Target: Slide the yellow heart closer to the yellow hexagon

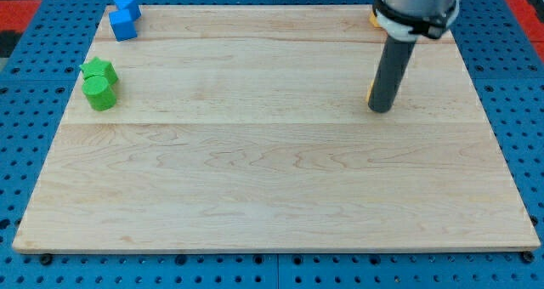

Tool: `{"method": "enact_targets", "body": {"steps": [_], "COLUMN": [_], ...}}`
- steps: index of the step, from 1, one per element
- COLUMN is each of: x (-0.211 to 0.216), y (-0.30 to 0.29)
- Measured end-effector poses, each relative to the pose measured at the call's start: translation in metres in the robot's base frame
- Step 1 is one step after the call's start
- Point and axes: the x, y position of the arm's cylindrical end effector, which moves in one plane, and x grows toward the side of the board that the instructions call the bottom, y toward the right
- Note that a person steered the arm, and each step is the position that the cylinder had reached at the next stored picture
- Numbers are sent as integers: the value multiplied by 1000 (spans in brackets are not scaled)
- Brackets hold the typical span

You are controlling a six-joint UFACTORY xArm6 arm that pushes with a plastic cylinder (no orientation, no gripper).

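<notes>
One rod is all we have, with no jaws to open or close, so it grips nothing. Our tip (380, 110) rests on the wooden board (272, 178) near the view's upper right. Just at the rod's left edge a thin sliver of yellow block (370, 92) shows, touching or nearly touching it; we cannot tell its shape, but we judge it may be the heart. A second yellow block (374, 18) peeks out under the arm's collar at the view's top, mostly hidden, possibly the hexagon. To push well, we should get behind the sliver, on the side away from its partner, and press through its middle slowly so it does not pivot aside. No containers are in view. Far left sit two green blocks (99, 82) touching and two blue blocks (125, 18) touching.
</notes>
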Motion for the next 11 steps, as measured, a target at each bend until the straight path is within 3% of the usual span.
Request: {"method": "enact_targets", "body": {"steps": [2, 4, 8, 11], "x": [-57, -39, -100, -119], "y": [5, 37, 34, 34]}}
